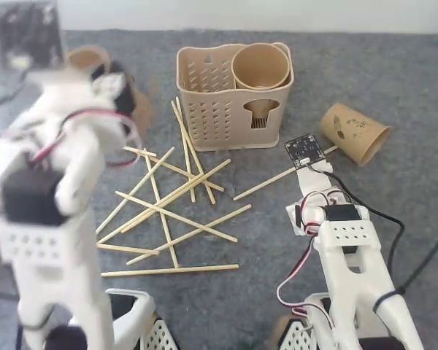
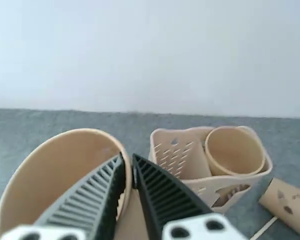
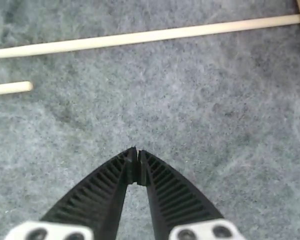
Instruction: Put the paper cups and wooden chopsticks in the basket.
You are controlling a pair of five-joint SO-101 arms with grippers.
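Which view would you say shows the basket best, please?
The high view: the basket is whole there, seen from above. The left wrist view gives its side, a lower corner hidden behind the left end effector, which pinches a cup. The right wrist view faces carpet and chopsticks.

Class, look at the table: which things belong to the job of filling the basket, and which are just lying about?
Job: basket; nested cup standing in it; tipped cup on its side; gripped cup in the left gripper; loose chopsticks.
Lying about: grey mat; dark object at the far corner.
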